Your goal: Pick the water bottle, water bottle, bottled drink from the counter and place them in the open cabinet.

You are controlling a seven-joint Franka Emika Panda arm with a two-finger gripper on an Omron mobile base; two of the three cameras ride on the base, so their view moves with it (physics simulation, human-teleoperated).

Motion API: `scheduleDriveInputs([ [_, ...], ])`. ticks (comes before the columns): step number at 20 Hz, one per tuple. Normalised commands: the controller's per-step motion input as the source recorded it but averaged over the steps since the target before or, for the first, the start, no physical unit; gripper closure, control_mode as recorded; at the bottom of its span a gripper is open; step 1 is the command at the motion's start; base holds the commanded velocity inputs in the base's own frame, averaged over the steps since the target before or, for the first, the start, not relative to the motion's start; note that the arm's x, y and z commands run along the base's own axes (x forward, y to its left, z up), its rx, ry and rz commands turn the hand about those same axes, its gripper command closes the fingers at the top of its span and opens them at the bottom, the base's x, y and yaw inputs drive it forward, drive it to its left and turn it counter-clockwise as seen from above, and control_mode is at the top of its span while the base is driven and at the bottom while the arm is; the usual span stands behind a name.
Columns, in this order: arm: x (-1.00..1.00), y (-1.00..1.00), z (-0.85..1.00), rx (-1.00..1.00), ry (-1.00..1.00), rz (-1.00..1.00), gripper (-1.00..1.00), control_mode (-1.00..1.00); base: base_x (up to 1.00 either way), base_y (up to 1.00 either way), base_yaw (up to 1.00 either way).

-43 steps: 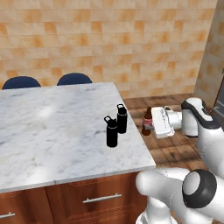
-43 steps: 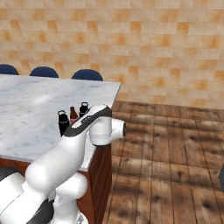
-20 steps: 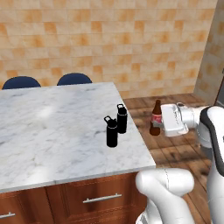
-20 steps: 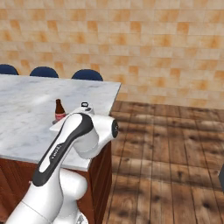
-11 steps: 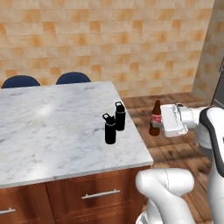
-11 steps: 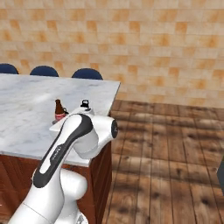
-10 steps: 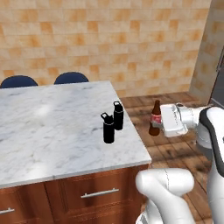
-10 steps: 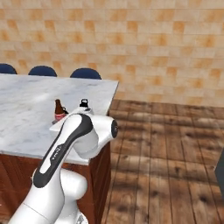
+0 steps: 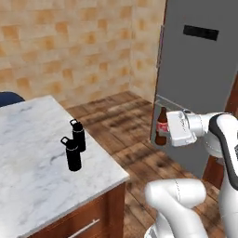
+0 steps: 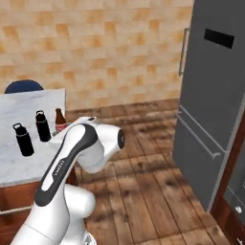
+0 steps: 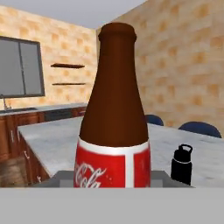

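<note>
My gripper (image 9: 165, 132) is shut on the bottled drink (image 9: 161, 126), a slim brown bottle with a red label (image 11: 113, 168). It holds the bottle upright in the air, off the counter's right edge. In the right base view the bottled drink (image 10: 60, 120) peeks out behind my arm. Two black water bottles (image 9: 78, 135) (image 9: 72, 154) stand close together near the right edge of the marble counter (image 9: 32, 172). From the right base camera they appear again as two water bottles (image 10: 42, 126) (image 10: 24, 139). One water bottle (image 11: 181, 165) sits behind the held bottle in the hand view. The cabinet is in view under the counter.
A tall grey fridge (image 9: 200, 69) stands on the right, just behind the held bottle. Wooden floor (image 10: 143, 162) lies between the counter and the fridge (image 10: 213, 95). A blue chair back (image 10: 24, 86) rises behind the counter. Wall shelves (image 11: 68, 66) and a window (image 11: 22, 65) lie far off.
Both base views have swung to the right, so the fridge has come into sight and the counter has slid left. The brown bottle stays gripped.
</note>
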Motion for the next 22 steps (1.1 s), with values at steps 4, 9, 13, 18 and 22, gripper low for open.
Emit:
scheduleDriveInputs([
  [4, 0.0, 0.0, 0.0, 0.0, 0.0, 0.0, 1.0, 1.0, 0.0, 0.08, -0.94],
  [9, 0.0, 0.0, 0.0, 0.0, 0.0, 0.0, 1.0, 1.0, 0.0, 0.05, -0.94],
  [13, 0.0, 0.0, 0.0, 0.0, 0.0, 0.0, 1.0, 1.0, 0.0, 0.0, -0.93],
  [18, 0.0, 0.0, 0.0, 0.0, 0.0, 0.0, 1.0, 1.0, 0.0, 0.01, -0.91],
  [22, 0.0, 0.0, 0.0, 0.0, 0.0, 0.0, 1.0, 1.0, 0.0, 0.01, -0.85],
])
